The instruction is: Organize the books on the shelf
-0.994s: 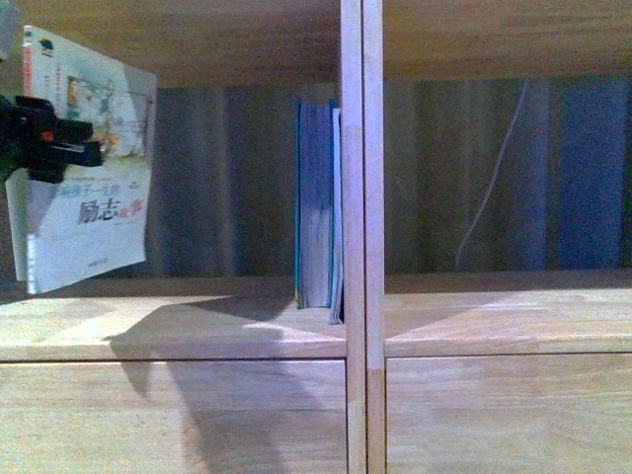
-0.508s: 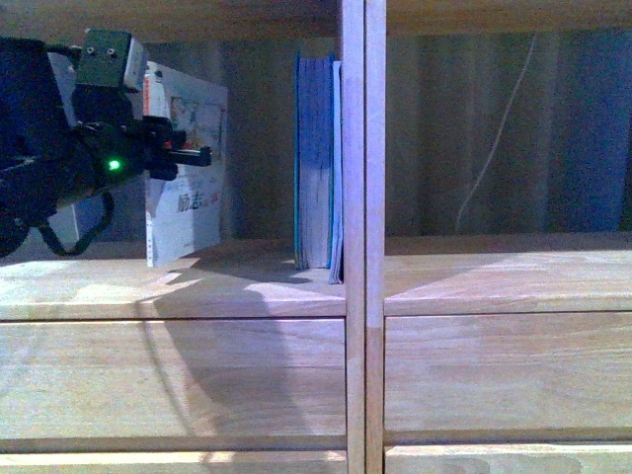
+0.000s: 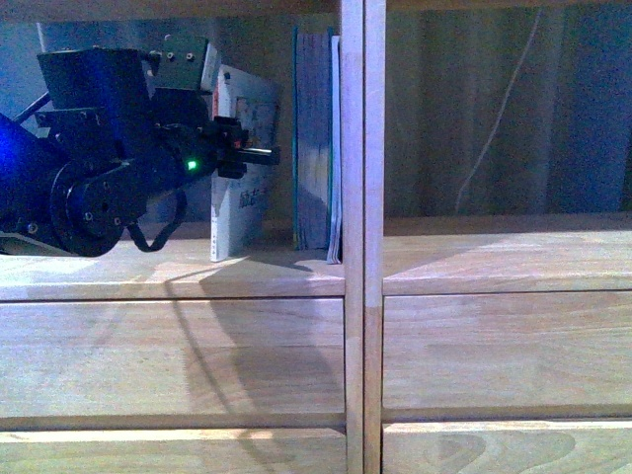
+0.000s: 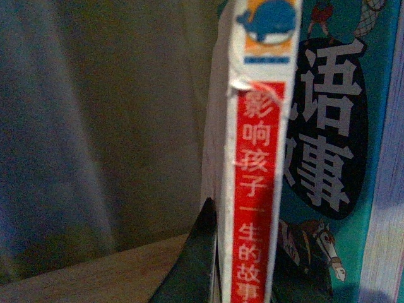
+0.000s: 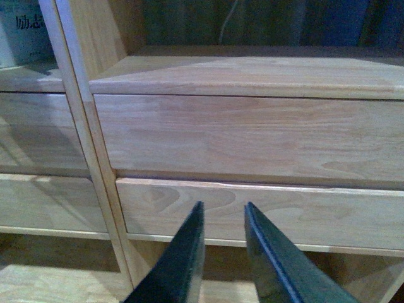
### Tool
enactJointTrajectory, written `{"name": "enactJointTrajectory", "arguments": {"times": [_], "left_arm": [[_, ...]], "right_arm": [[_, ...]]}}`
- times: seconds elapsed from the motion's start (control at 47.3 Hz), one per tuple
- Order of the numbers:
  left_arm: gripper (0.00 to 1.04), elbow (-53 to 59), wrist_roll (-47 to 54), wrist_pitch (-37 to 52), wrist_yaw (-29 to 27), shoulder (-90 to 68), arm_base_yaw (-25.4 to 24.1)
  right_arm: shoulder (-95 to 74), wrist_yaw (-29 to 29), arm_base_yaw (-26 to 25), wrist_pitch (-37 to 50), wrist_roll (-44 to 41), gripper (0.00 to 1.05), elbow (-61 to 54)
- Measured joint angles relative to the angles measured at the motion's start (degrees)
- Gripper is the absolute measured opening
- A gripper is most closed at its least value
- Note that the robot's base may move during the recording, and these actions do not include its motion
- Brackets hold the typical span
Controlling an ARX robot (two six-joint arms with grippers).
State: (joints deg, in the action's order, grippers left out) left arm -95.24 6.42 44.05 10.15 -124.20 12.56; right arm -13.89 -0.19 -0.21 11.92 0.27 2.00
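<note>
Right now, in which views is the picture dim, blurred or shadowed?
Front view: dim with a blue cast; a dark shadow falls on the drawer front below the paperback. Left wrist view: the paperback's red spine is close and slightly soft. Right wrist view: evenly lit, the wood grain sharp.

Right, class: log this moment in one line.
left pincer: shut on paperback | paperback: upright in shelf, near blue books | right pincer: open, facing drawers
</note>
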Motion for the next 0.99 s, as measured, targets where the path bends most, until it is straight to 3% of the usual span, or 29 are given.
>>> {"name": "enactJointTrajectory", "arguments": {"times": [0.275, 0.592, 0.698, 0.804, 0.931, 0.994], "left_arm": [[0.07, -0.85, 0.04, -0.17, -1.60, -0.87, 1.51], [0.07, -1.38, 0.17, -0.63, -1.79, -1.20, 1.81], [0.07, -1.40, 0.13, -0.70, -1.86, -1.20, 1.81], [0.07, -1.40, 0.11, -0.70, -2.32, -1.20, 1.81], [0.07, -1.40, 0.07, -1.07, -2.51, -1.27, 1.92], [0.07, -1.68, 0.13, -2.08, -2.86, -1.27, 1.92]], "right_arm": [[0.02, 0.00, 0.00, 0.02, 0.07, 0.81, -0.02], [3.76, 0.00, 0.00, -1.75, 0.02, 0.34, -1.20], [9.64, 0.02, 0.00, -9.64, 0.02, 0.20, -1.18], [13.09, -0.04, 0.00, -11.58, 0.00, 0.06, -1.18], [13.53, 0.02, 0.02, -11.82, -0.11, 0.03, -1.18], [13.53, 0.15, 0.02, -11.85, -0.11, 0.12, -1.18]]}}
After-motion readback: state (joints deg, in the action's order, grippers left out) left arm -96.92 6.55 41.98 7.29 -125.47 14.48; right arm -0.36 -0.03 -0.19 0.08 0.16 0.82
